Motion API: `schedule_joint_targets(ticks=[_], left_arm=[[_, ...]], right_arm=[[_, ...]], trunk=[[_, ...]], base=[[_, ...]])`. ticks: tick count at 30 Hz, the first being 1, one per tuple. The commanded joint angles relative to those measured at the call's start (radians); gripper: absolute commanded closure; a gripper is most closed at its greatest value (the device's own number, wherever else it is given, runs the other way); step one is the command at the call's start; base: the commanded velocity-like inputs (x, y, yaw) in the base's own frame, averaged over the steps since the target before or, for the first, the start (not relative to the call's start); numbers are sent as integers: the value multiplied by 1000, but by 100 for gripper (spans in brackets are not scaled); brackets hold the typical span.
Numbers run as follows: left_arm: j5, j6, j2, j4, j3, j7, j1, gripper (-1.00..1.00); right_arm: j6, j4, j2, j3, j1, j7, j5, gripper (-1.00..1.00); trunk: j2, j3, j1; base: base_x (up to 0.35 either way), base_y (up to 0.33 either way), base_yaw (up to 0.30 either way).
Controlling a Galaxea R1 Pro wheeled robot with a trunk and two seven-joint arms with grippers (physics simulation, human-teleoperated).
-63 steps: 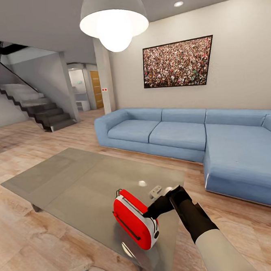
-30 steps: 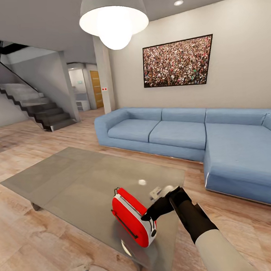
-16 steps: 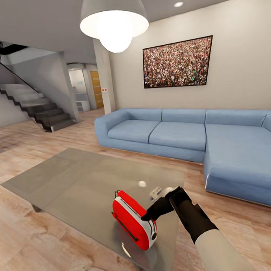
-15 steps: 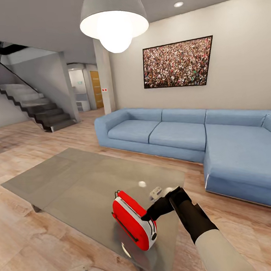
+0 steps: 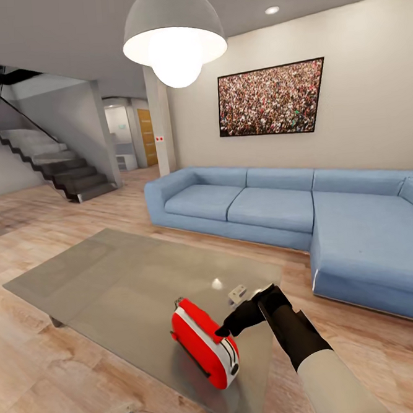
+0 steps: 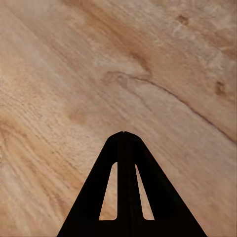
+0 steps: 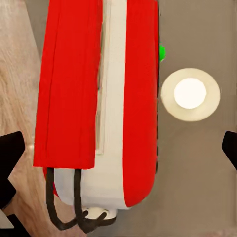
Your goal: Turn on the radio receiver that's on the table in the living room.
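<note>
The radio receiver (image 5: 203, 343), a bright-red box with a white-grey end panel, stands tilted on its edge near the front right corner of the glass-topped table (image 5: 112, 270). My right gripper (image 5: 230, 321) reaches it from the right, one black fingertip standing clear on each side of it. In the right wrist view the radio receiver (image 7: 74, 89) lies between the widely spread fingers (image 7: 10, 150) of the open right gripper (image 7: 118, 148), with a small green spot at its edge. My left gripper (image 6: 123, 134) is shut and empty above the wood floor.
A blue L-shaped sofa (image 5: 332, 221) runs behind and right of the table. A white dome pendant lamp (image 5: 173, 38) hangs overhead, reflected in the table (image 7: 190, 94). Stairs (image 5: 54, 162) rise at the far left. Wood floor (image 5: 33, 369) surrounds the table.
The radio receiver has leaned and slid a little to the left, away from my right fingertip. The whole head view has shifted slightly downward. The right arm has hardly moved.
</note>
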Motion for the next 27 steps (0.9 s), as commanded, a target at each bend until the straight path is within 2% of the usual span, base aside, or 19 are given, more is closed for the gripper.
schedule_joint_targets(ticks=[1,21,27], left_arm=[[0,2,0,0,0,0,0,100],[0,3,0,0,0,-5,0,100],[0,3,0,0,0,-4,0,100]], right_arm=[[0,0,0,0,0,0,0,-100],[0,0,0,-2,0,-4,1,-100],[0,-1,-7,-2,0,-28,2,-100]], trunk=[[7,3,-4],[147,66,-81],[189,85,-104]], base=[[0,0,0],[0,0,0],[-81,-66,0]])
